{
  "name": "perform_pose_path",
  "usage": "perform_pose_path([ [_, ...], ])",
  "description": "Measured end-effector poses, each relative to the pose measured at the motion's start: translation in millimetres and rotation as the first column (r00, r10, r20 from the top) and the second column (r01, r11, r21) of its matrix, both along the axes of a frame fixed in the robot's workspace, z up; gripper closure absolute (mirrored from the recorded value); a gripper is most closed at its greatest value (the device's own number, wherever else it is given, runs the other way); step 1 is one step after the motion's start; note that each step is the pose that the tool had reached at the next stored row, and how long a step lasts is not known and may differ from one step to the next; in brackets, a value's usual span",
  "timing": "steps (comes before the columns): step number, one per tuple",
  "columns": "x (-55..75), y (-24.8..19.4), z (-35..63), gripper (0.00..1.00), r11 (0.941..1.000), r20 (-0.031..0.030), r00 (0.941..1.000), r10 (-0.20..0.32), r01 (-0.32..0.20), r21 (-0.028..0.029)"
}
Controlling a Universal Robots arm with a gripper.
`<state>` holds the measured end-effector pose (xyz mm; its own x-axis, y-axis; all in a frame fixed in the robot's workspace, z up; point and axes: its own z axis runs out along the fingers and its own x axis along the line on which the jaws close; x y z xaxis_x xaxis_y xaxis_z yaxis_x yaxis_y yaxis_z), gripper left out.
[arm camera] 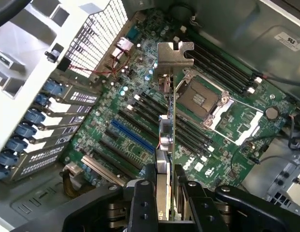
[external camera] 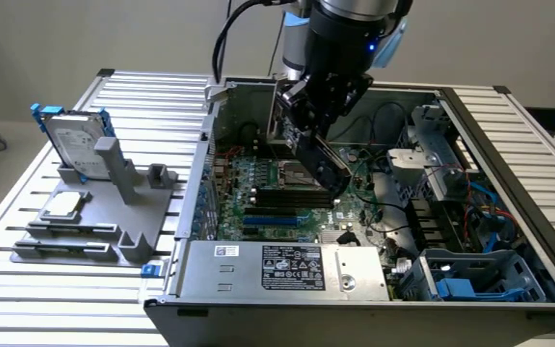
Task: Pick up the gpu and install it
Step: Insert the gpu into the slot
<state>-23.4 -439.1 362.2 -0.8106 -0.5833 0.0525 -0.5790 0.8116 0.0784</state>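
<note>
Now, gpu (arm camera: 166,134) clamped edge-on between gripper (arm camera: 164,195) fingers, over green motherboard (arm camera: 116,112); power-supply label (external camera: 294,266) print illegible.

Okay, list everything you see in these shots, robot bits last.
White slatted metal table: one, under everything.
Open grey metal computer case: one, on the table, exterior view's right.
Green motherboard: one, inside the case.
Grey plastic parts holder: one, exterior view's left of the case.
Silver hard drive with blue side rails: one, upright in the holder.
Small square silver processor chip: one, flat on the holder.
Thin green gpu, silver bracket: one, above the motherboard.
Black fingers: two, clamped on the gpu.
</note>
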Motion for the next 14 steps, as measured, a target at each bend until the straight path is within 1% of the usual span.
perform_pose_path([
  [3,0.0,0.0,-2.2,0.74,0.9984,0.0009,0.9985,0.055,-0.055,0.0097],
  [5,0.0,0.0,-3.7,0.74,0.9957,0.0019,0.9958,0.091,-0.091,0.0166],
  [7,0.0,0.0,-5.1,0.74,0.9915,0.0031,0.9917,0.128,-0.128,0.0233],
  [9,-0.1,0.0,-6.6,0.74,0.9860,0.0044,0.9865,0.164,-0.164,0.0297],
  [11,-0.1,0.0,-8.1,0.74,0.9793,0.0060,0.9799,0.199,-0.199,0.0359],
  [14,-0.1,0.0,-10.3,0.74,0.9665,0.0087,0.9675,0.253,-0.253,0.0448],
])
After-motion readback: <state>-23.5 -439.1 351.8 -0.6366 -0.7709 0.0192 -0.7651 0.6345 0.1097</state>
